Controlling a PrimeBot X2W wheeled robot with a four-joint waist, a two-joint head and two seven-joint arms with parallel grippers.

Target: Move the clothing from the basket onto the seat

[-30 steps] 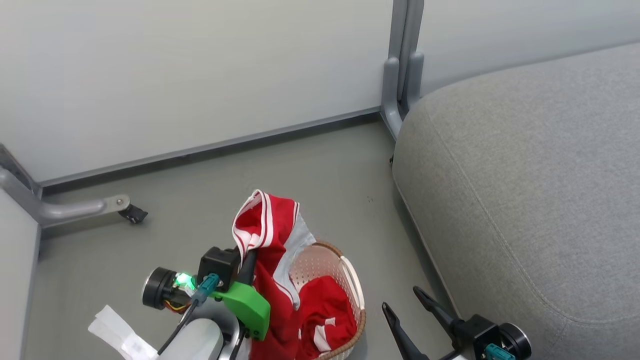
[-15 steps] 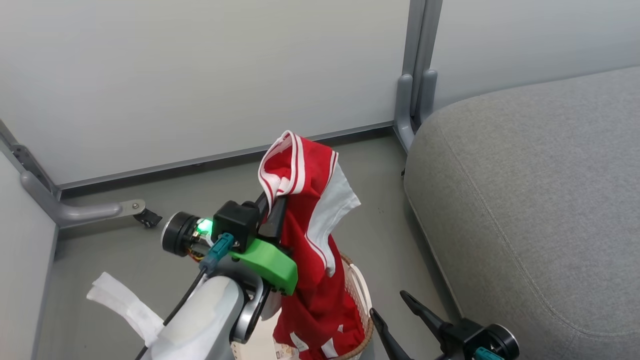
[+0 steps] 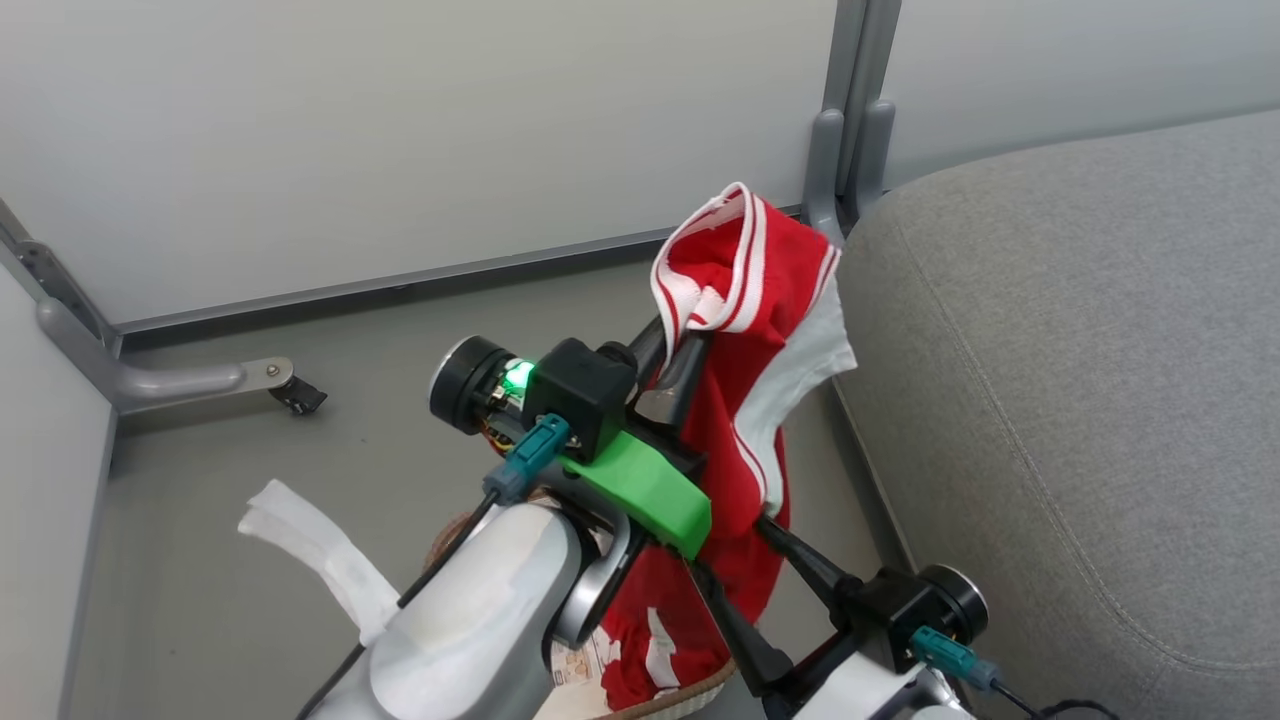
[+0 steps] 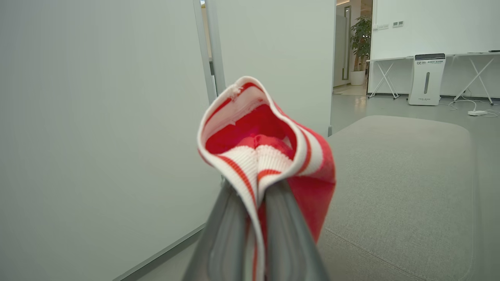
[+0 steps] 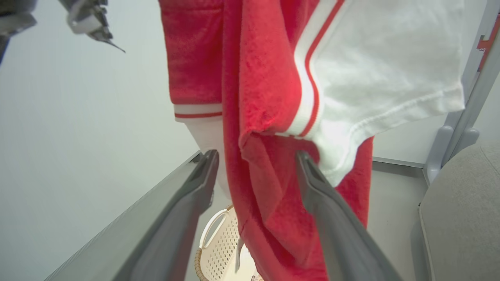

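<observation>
My left gripper (image 3: 672, 362) is shut on the striped white collar of a red piece of clothing (image 3: 752, 300), held high beside the left edge of the grey seat (image 3: 1080, 380). In the left wrist view the fingers (image 4: 230, 230) pinch that collar (image 4: 254, 156), with the seat (image 4: 394, 183) to the right. The cloth hangs down toward the basket (image 3: 690, 693), whose brown rim peeks out, with more red fabric (image 3: 650, 640) inside. My right gripper (image 3: 735, 555) stands open, and the hanging garment (image 5: 269, 117) drops between its fingers (image 5: 203, 175) above the basket (image 5: 218, 242).
White partition walls close the back and left. A grey metal post (image 3: 850, 140) stands at the seat's far corner, and a partition foot with a caster (image 3: 280, 385) lies on the floor at left. A white strip (image 3: 320, 560) sticks out from my left forearm.
My left gripper has carried the red garment up and to the right, out of the basket toward the seat's edge. The right gripper has come in around the hanging cloth. The camera has shifted too.
</observation>
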